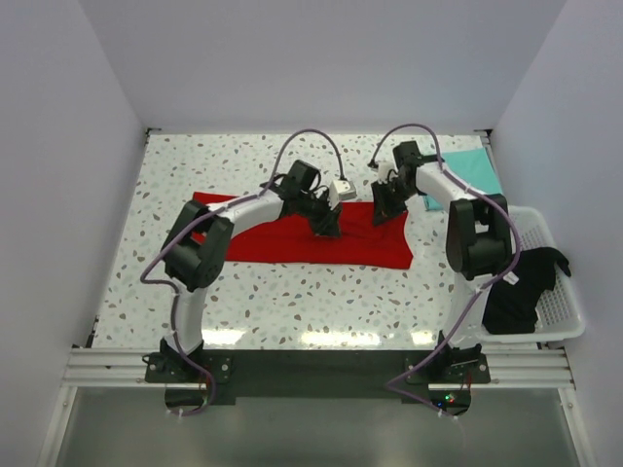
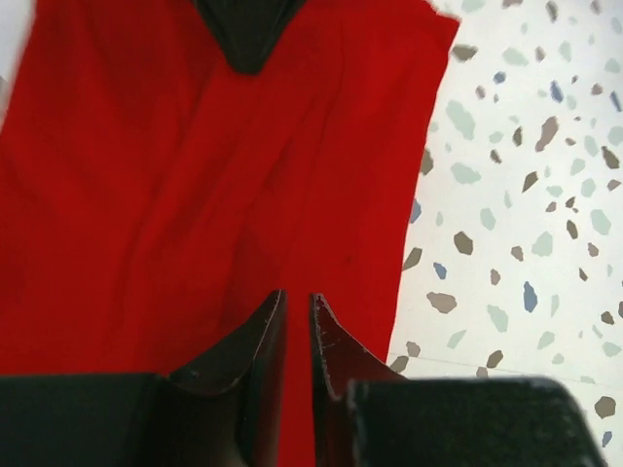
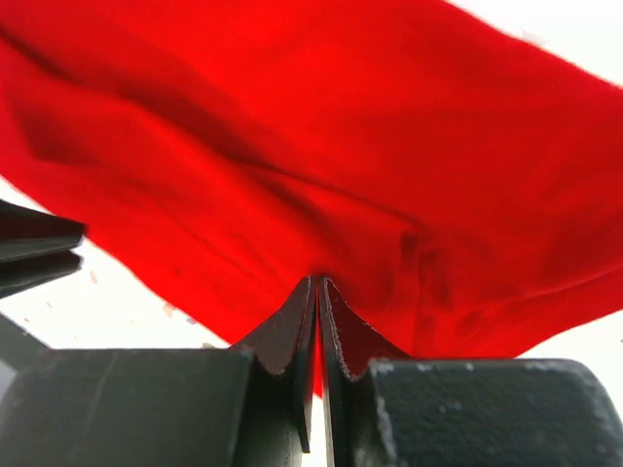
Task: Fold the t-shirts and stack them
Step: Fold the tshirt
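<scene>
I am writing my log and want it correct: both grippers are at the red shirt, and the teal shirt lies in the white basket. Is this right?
One error: the teal shirt lies on the table beyond the white basket, not in it, as the top external view shows.

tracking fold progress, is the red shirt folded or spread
Spread out: red shirt lies long across the table, right tool closed above it. Doubled layers: cannot tell.

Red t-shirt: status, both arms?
Right fingers shut above red t-shirt. Left fingers nearly closed over it, grip unclear. Nothing blocking; black t-shirt draped in basket.
</scene>
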### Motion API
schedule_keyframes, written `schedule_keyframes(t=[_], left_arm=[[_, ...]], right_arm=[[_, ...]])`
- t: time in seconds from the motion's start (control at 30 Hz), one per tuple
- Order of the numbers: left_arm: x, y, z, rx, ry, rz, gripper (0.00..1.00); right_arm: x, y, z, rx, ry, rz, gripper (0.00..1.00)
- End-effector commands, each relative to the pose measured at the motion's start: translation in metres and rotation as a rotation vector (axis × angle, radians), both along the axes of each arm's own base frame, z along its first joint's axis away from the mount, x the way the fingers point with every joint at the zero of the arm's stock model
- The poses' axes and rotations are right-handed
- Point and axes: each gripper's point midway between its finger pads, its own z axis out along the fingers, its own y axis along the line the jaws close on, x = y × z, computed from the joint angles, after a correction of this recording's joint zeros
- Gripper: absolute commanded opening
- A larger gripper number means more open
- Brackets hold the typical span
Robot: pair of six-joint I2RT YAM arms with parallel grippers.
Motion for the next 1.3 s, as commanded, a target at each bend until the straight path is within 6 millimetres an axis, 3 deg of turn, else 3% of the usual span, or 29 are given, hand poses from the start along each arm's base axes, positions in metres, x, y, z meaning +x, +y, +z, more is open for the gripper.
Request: schedule_keyframes(t=[0.0, 0.07, 0.17, 0.23, 0.33, 0.4, 0.43, 0.47, 0.5, 0.53, 0.67, 0.7, 0.73, 0.77, 0.8, 0.83, 0.9, 0.93, 0.97, 1.0, 1.03, 1.13, 1.27], left_arm=[[0.007, -0.001, -0.012, 0.043, 0.109, 0.084, 0.18], [0.027, 0.010, -0.025, 0.047, 0.113, 0.160, 0.17], [0.057, 0.023, -0.028, 0.010, 0.129, 0.264, 0.18], [0.065, 0.024, -0.025, -0.035, 0.158, 0.272, 0.19], [0.058, 0.028, -0.017, -0.061, 0.166, 0.220, 0.24], [0.046, 0.037, -0.015, -0.048, 0.132, 0.175, 0.29], [0.044, 0.042, 0.007, -0.067, 0.081, 0.169, 0.30], [0.045, 0.055, 0.013, -0.068, 0.063, 0.184, 0.32], [0.038, 0.068, 0.009, -0.054, 0.063, 0.198, 0.35], [0.039, 0.079, 0.030, -0.071, 0.022, 0.216, 0.36], [0.045, 0.152, 0.046, 0.045, -0.092, 0.313, 0.39], [0.047, 0.171, 0.040, 0.124, -0.162, 0.312, 0.39], [0.040, 0.183, 0.047, 0.166, -0.198, 0.310, 0.39], [0.038, 0.194, 0.045, 0.209, -0.223, 0.307, 0.39], [0.033, 0.209, 0.035, 0.288, -0.268, 0.276, 0.39], [0.023, 0.217, 0.032, 0.333, -0.274, 0.257, 0.39], [0.015, 0.236, 0.014, 0.438, -0.290, 0.248, 0.40], [0.007, 0.241, 0.005, 0.474, -0.263, 0.225, 0.39], [0.003, 0.245, -0.001, 0.497, -0.254, 0.198, 0.38], [-0.002, 0.251, -0.010, 0.542, -0.249, 0.183, 0.36], [0.000, 0.255, -0.016, 0.564, -0.257, 0.191, 0.36], [0.005, 0.266, -0.033, 0.655, -0.288, 0.210, 0.34], [0.011, 0.271, -0.050, 0.757, -0.311, 0.222, 0.30]], right_arm=[[0.015, -0.004, -0.007, -0.033, -0.034, -0.017, 0.07], [0.016, -0.005, -0.014, -0.051, -0.026, -0.010, 0.07], [0.022, -0.009, -0.026, -0.094, -0.025, -0.003, 0.07], [0.032, -0.015, -0.036, -0.136, -0.041, -0.010, 0.07], [0.053, -0.021, -0.046, -0.194, -0.077, -0.007, 0.08], [0.072, -0.017, -0.041, -0.209, -0.127, 0.000, 0.08], [0.079, -0.014, -0.041, -0.218, -0.145, 0.005, 0.08], [0.084, -0.014, -0.049, -0.248, -0.152, 0.019, 0.08], [0.097, -0.004, -0.043, -0.258, -0.198, 0.039, 0.08], [0.106, 0.002, -0.042, -0.269, -0.229, 0.050, 0.09], [0.148, 0.034, -0.041, -0.365, -0.392, 0.133, 0.13], [0.167, 0.047, -0.036, -0.399, -0.456, 0.134, 0.14], [0.180, 0.052, -0.031, -0.419, -0.504, 0.122, 0.16], [0.202, 0.060, -0.006, -0.418, -0.590, 0.096, 0.21], [0.211, 0.060, -0.010, -0.448, -0.610, 0.072, 0.22], [0.223, 0.063, 0.002, -0.441, -0.659, 0.035, 0.24], [0.238, 0.062, 0.025, -0.445, -0.732, -0.011, 0.40], [0.246, 0.061, 0.049, -0.438, -0.799, -0.045, 0.42], [0.249, 0.060, 0.062, -0.439, -0.833, -0.055, 0.44], [0.245, 0.057, 0.058, -0.450, -0.828, -0.053, 0.48], [0.246, 0.058, 0.087, -0.433, -0.885, -0.069, 0.50], [0.233, 0.052, 0.095, -0.441, -0.873, -0.046, 0.52], [0.204, 0.048, 0.126, -0.383, -0.845, -0.026, 0.55]])
